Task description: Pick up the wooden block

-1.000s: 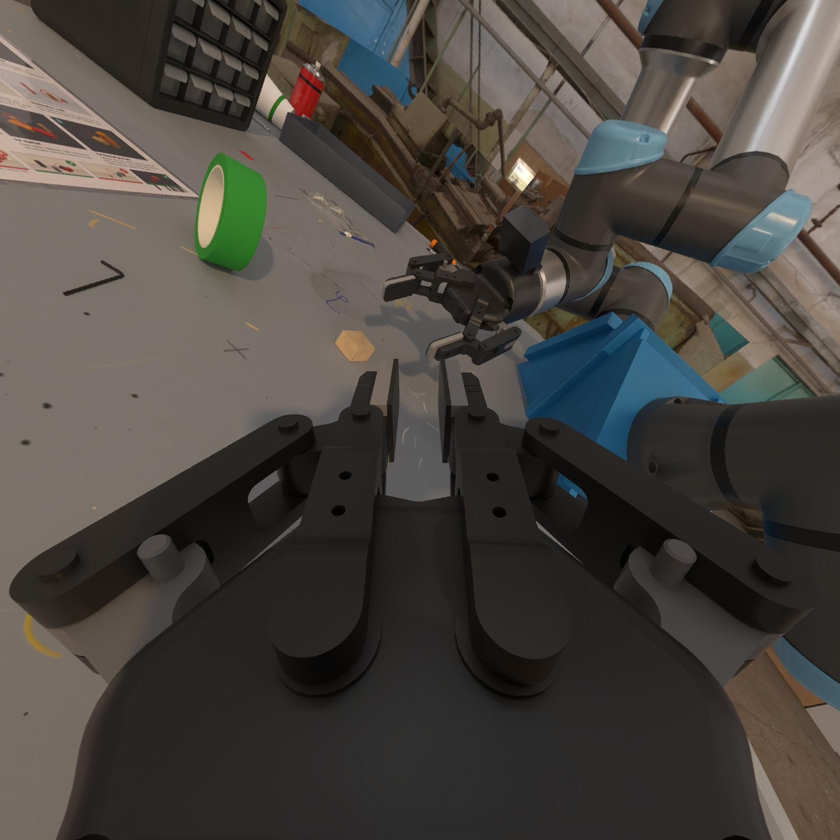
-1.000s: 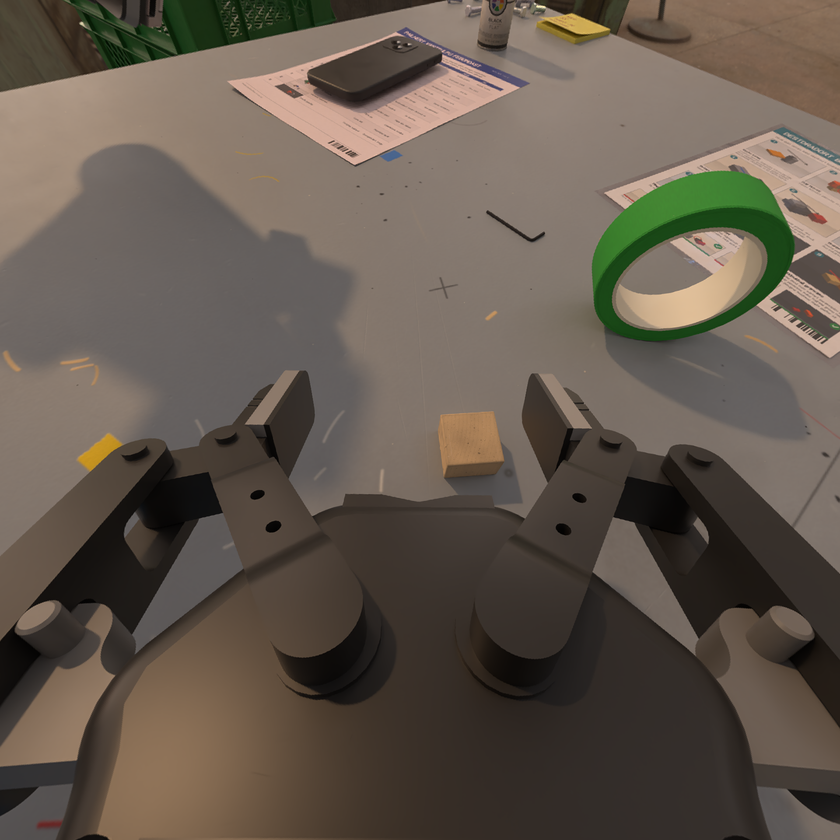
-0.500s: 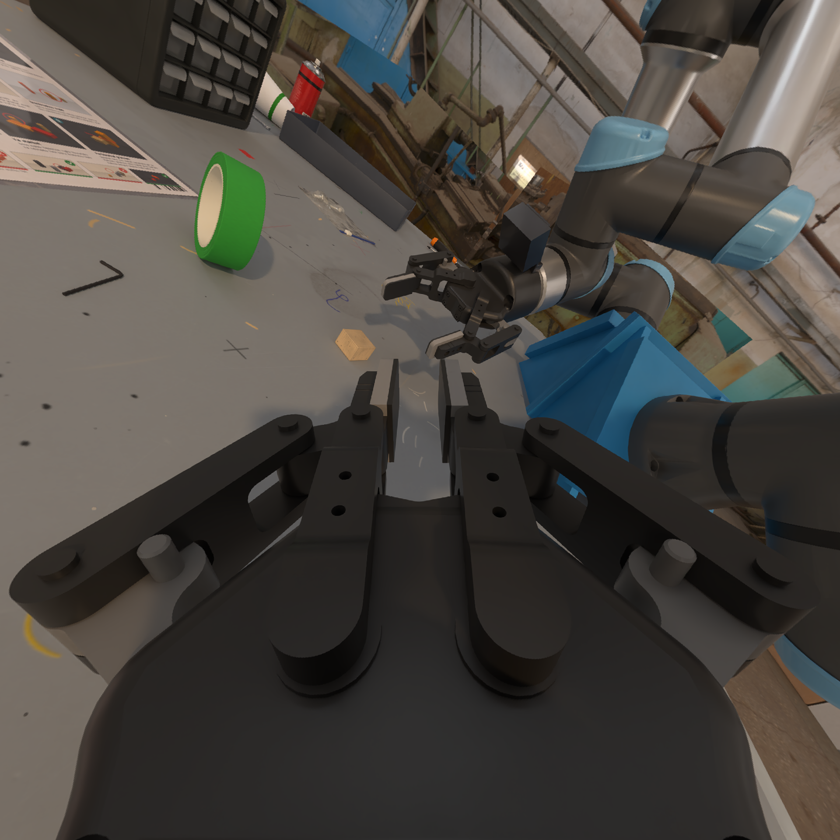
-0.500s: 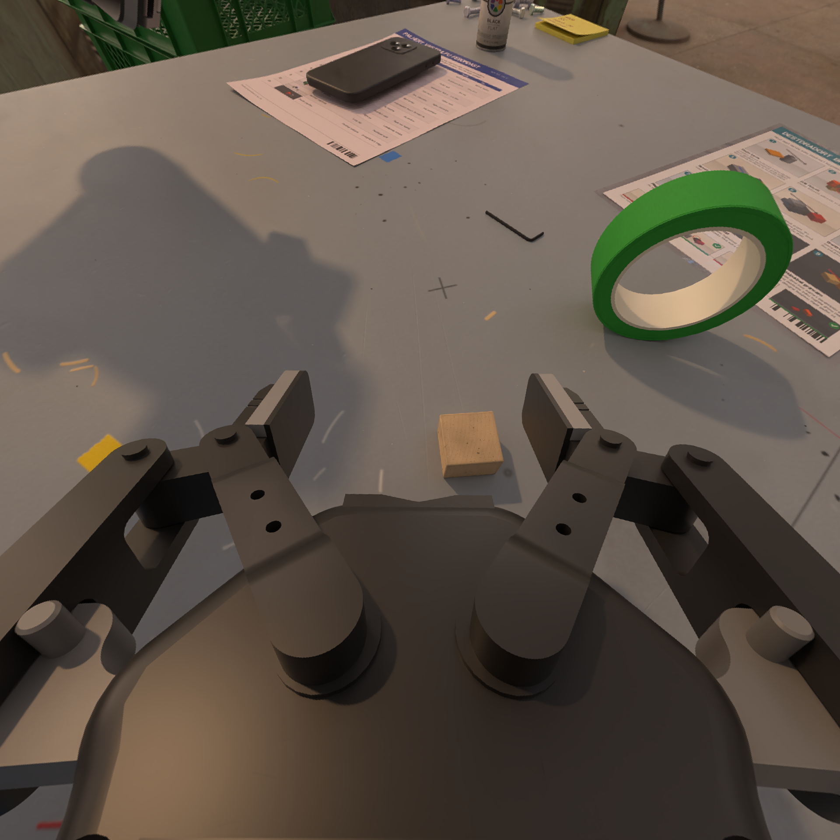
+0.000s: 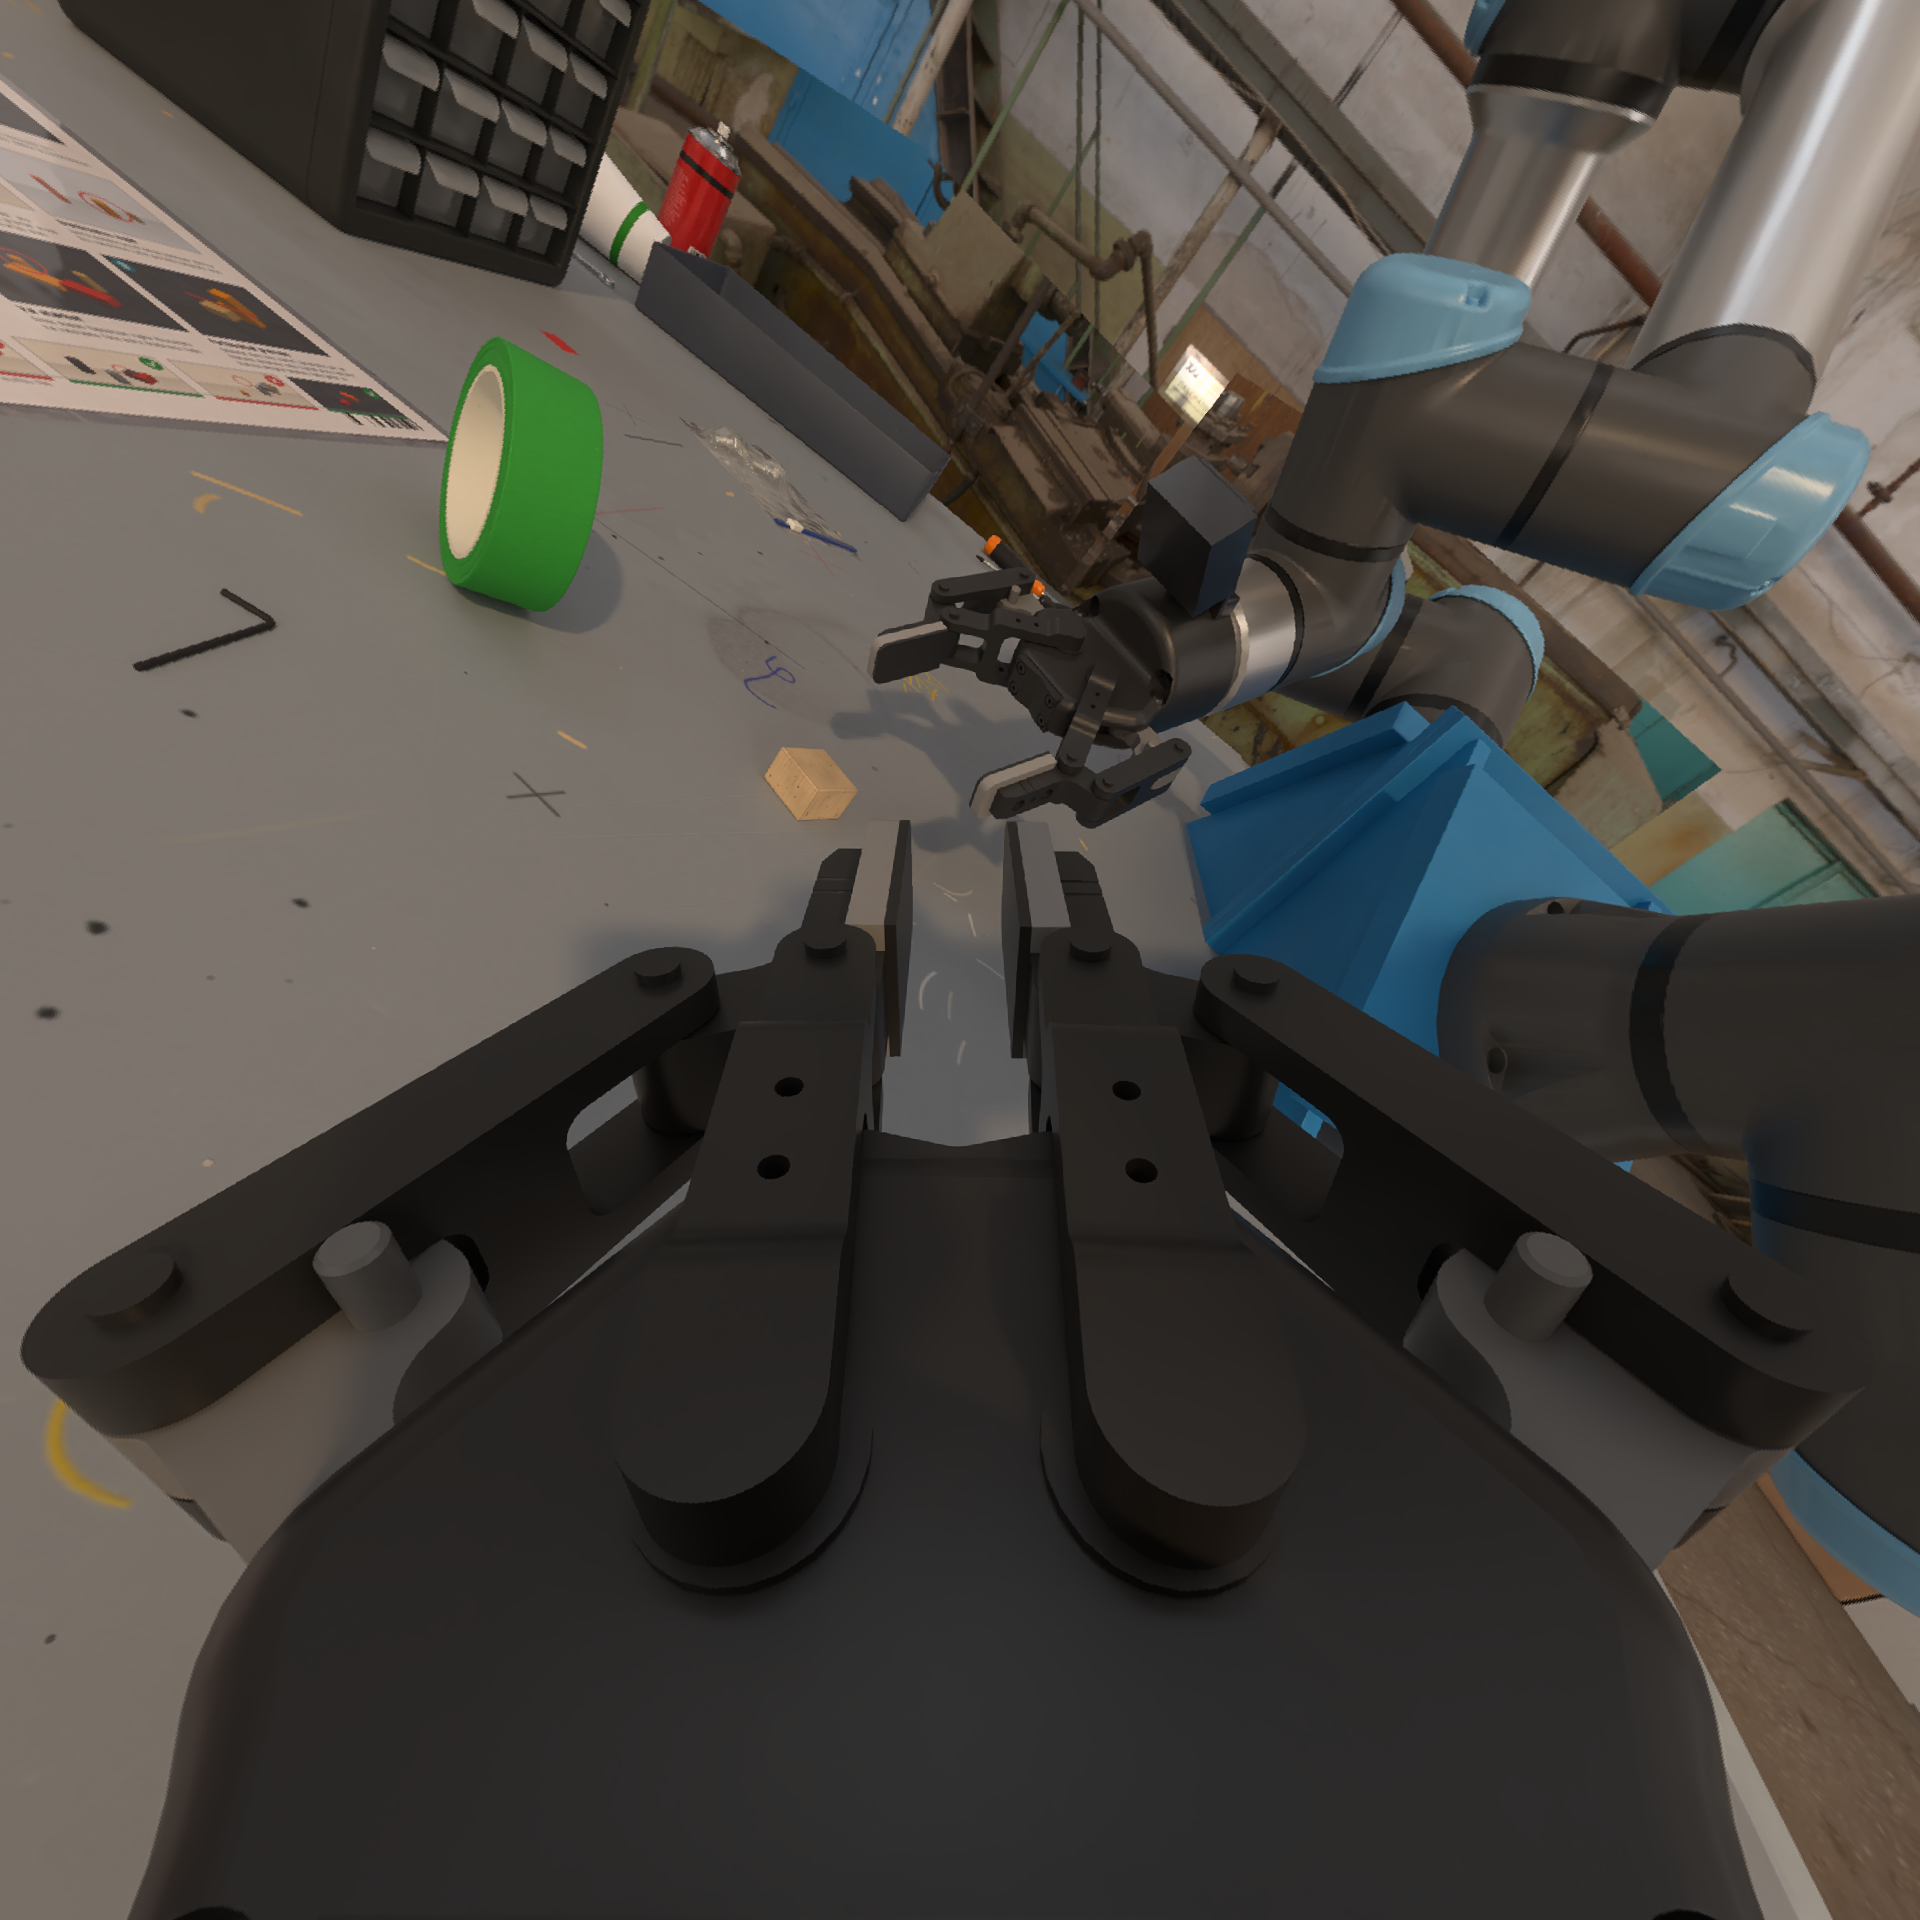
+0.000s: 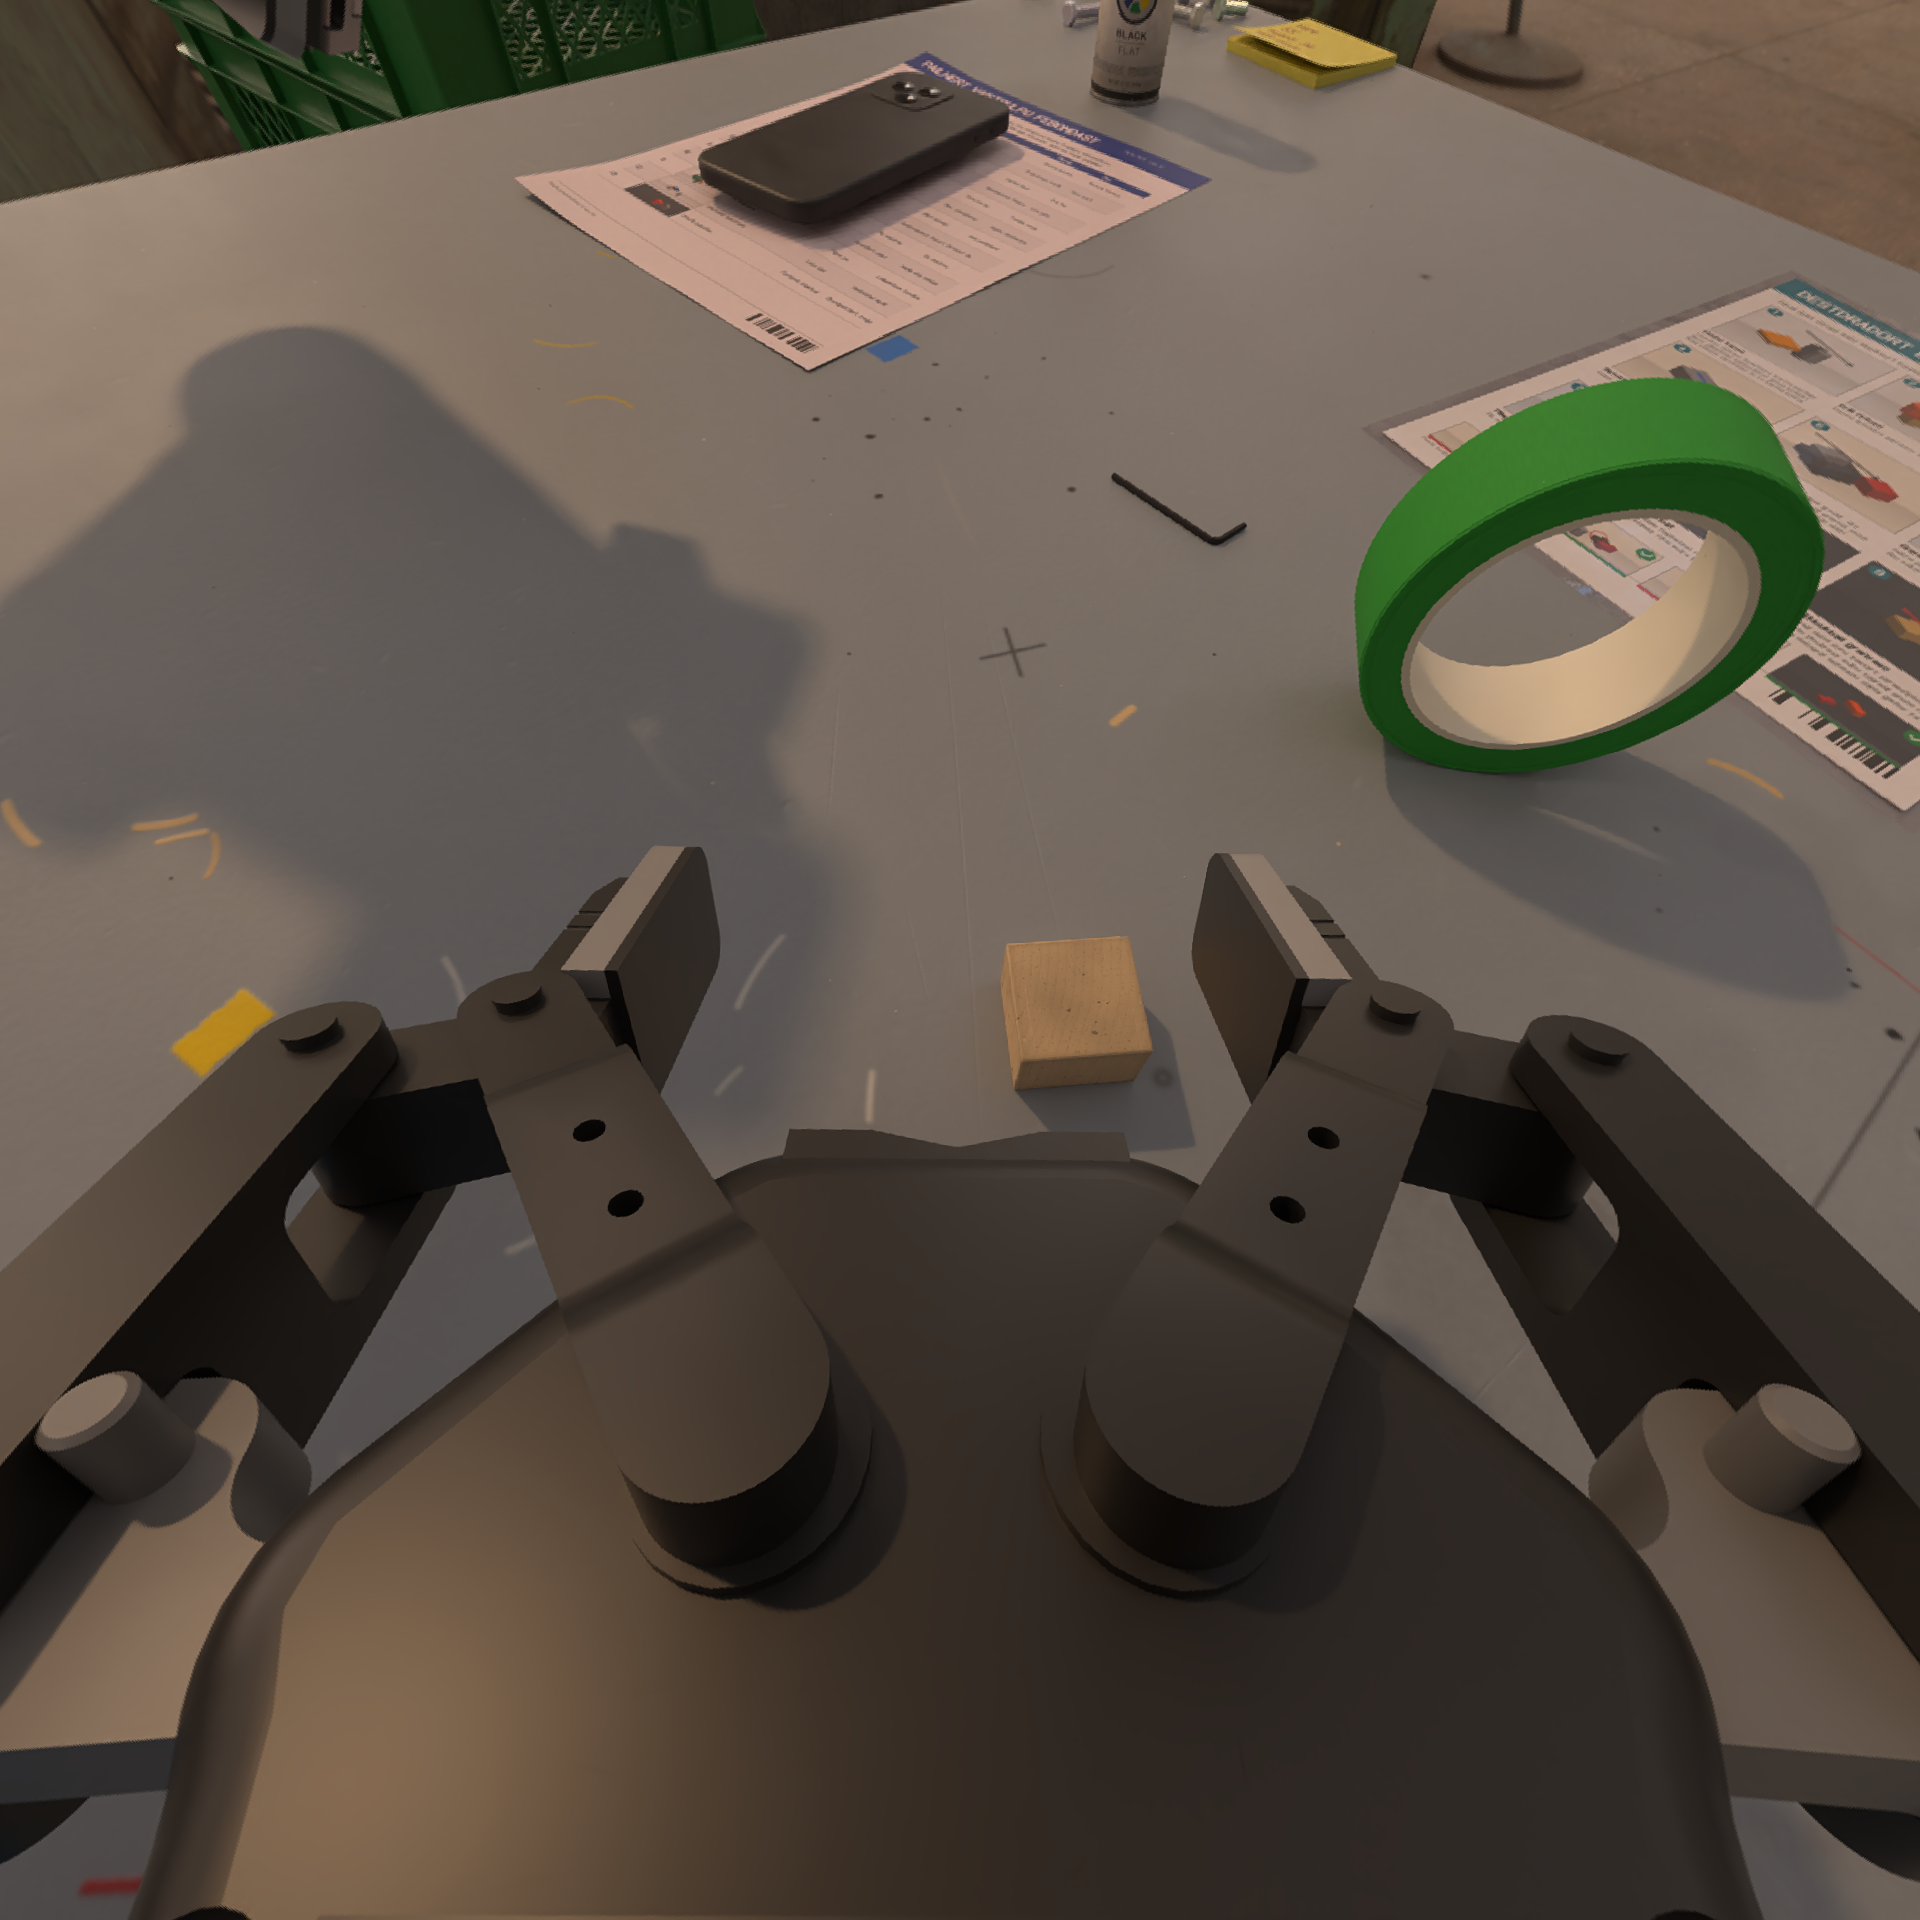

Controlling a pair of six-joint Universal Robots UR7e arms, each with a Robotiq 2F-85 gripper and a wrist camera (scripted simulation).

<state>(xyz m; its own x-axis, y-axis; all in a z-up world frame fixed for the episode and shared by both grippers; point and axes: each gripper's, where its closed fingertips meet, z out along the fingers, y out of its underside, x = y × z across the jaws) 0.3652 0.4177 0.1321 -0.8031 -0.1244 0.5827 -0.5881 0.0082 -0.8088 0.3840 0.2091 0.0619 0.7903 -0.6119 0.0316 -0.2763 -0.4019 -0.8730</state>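
right end effector [image 6: 956,935] released, jaws spread wide, hovering low over the grey tabletop [image 6: 416,623]. wooden block [image 6: 1075,1010] sits flat on the tabletop between the two fingers, closer to the right pad, touching neither. small yellow tape scrap [image 6: 220,1029] on the tabletop left of the left finger

farther out in right wrist view: pencilled cross mark [image 6: 1011,652], then a black hex key [image 6: 1179,509] lying flat. green tape roll [image 6: 1590,577] stands on edge to the right, just clear of an illustrated sheet [image 6: 1860,416]. far side: black phone [image 6: 852,151] lying on a printed form [image 6: 862,223], a small can [image 6: 1130,52] and a yellow sticky pad [image 6: 1311,47] near the far edge, green crate [image 6: 468,42] beyond the far left edge

left end effector [image 5: 956,878] nearly clenched, narrow gap between the pads, nothing in it, well apart from the block. left wrist view shows the block [image 5: 810,783] just past its fingertips, slightly left, with the right end effector [image 5: 951,722] open above and right of it. beyond: tape roll [image 5: 523,473], hex key [image 5: 208,639], black drawer cabinet [image 5: 416,114], red spray can [image 5: 698,189], grey tray [image 5: 790,390], blue bin [image 5: 1382,862] off the right edge
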